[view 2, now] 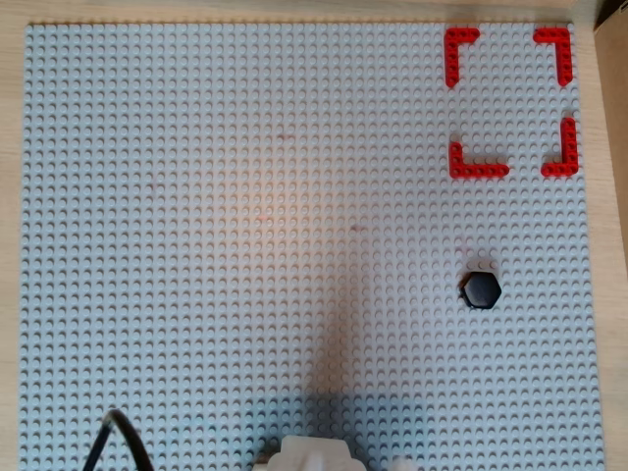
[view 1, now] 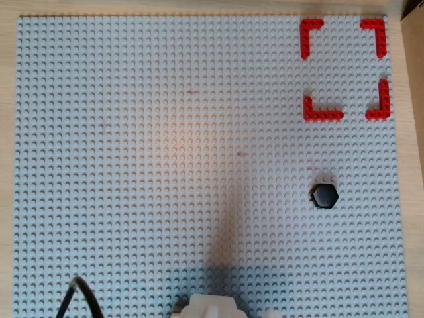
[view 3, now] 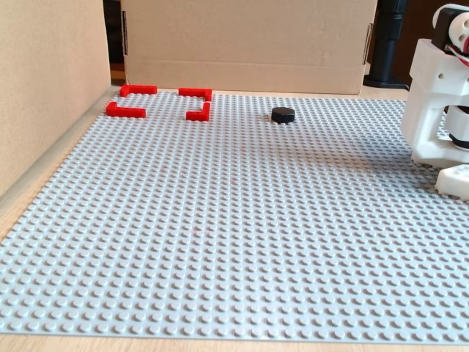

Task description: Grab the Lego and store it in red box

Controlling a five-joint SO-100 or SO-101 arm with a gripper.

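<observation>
Sitting alone on the grey studded baseplate (view 1: 165, 165), the black hexagonal Lego (view 1: 325, 195) is lying flat, apart from everything

Nothing is touching the Lego (view 3: 283, 114); in both overhead views the red box (view 1: 344, 67) of four L-shaped corner strips is standing above it toward the top right corner, well apart, while in the fixed view the red box (view 3: 159, 102) is lying left of it. No writing is showing anywhere. Only part of the white arm (view 3: 441, 103) is showing, so the gripper is staying out of sight, and a black cable (view 1: 76, 298) is curling in at the lower left
</observation>
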